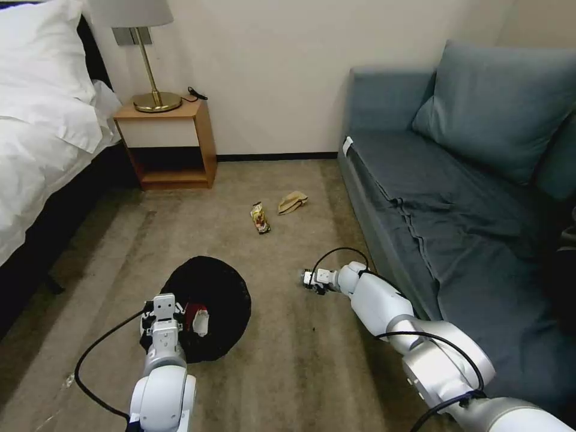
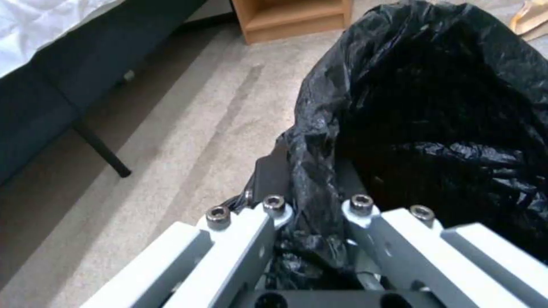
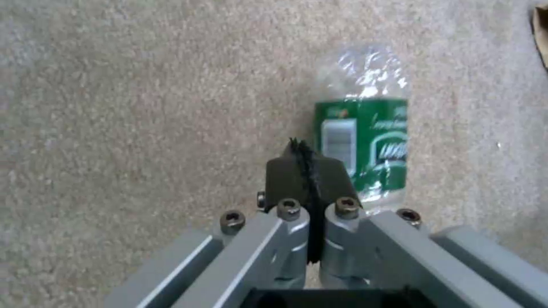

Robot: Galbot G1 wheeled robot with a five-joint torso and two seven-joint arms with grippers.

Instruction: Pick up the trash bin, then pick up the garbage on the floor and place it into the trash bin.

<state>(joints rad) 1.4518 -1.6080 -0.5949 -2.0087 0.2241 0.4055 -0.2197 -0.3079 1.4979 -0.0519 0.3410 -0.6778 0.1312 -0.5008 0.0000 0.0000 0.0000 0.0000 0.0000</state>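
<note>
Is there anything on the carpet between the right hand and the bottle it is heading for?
Nothing visible. In the right wrist view the right hand, fingers pressed together, hangs over bare carpet with the bottle lying just beyond and beside its tips. The left hand holds the trash bin by its rim.

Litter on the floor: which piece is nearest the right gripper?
The bottle, clear with a green label, right beside the right gripper; the snack wrapper and tan paper lie farther off.

Left end effector (image 1: 163,312) at trash bin (image 1: 210,300) rim; snack wrapper (image 1: 260,217), tan paper (image 1: 292,202) on carpet.
</note>
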